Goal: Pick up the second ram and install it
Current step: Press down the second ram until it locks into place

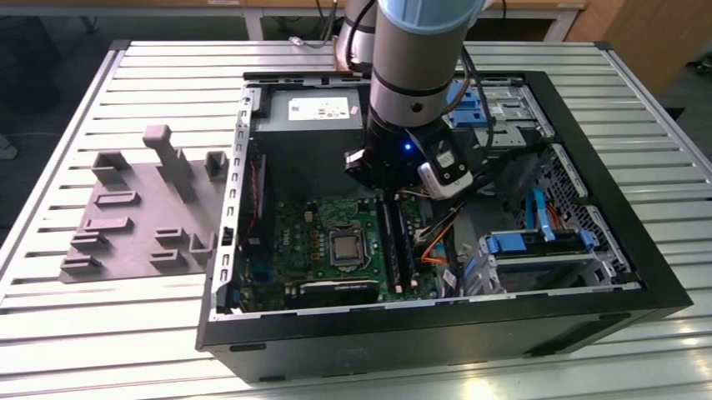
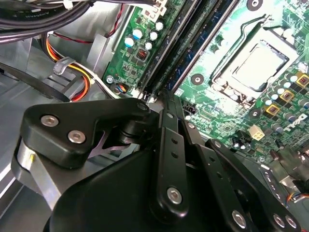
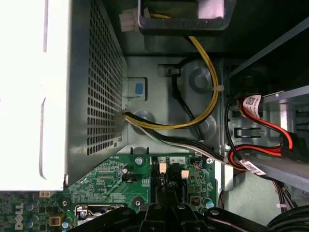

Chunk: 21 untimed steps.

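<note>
End effector (image 2: 166, 96) low over motherboard (image 1: 323, 242) memory slots (image 2: 186, 46); fingers shut; second ram seated in slot.

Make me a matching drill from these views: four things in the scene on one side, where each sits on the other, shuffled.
Things:
1. gripper
2. grey fixture
3. CPU socket
4. blue drive caddy

Places:
A. on the slatted table, at the exterior view's left of the case
B. inside the case, toward the exterior view's right
C. over the black RAM slots
D. on the green motherboard, at the exterior view's left of the RAM slots

Pairs: 1-C, 2-A, 3-D, 4-B
</note>
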Motion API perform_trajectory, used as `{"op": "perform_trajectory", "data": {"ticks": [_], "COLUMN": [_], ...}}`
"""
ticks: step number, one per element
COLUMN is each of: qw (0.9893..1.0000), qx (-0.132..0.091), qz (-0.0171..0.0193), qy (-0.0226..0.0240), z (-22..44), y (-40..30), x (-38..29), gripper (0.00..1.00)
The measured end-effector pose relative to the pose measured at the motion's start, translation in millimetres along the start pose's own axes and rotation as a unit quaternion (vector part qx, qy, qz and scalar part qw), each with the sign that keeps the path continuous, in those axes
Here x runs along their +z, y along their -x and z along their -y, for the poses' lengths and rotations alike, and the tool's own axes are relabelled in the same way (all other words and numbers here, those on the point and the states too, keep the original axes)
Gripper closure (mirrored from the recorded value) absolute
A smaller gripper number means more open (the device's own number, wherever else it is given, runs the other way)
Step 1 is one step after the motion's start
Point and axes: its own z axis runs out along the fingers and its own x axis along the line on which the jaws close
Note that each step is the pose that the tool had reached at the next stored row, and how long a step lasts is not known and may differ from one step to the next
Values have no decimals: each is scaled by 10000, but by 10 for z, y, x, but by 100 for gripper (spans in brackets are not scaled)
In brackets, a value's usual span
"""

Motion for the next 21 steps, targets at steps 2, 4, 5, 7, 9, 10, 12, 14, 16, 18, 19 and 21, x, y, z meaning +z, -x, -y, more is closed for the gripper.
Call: {"op": "perform_trajectory", "data": {"ticks": [2,4,5,7,9,10,12,14,16,18,19,21], "qw": [10000,10000,10000,10000,10000,10000,10000,10000,10000,10000,10000,10000], "qx": [0,0,0,0,0,0,0,0,0,0,0,0], "qz": [1,0,0,0,0,0,0,1,0,0,1,1], "qy": [2,0,0,0,0,-1,-1,1,-1,-1,-1,1], "z": [1,2,2,2,3,4,4,4,5,5,5,5], "y": [0,-1,-1,-1,-2,-3,-2,-2,-4,-4,-4,-4], "x": [19,31,31,34,52,55,55,62,74,75,75,80], "gripper": [89,89,89,89,89,89,89,89,89,89,89,89]}}
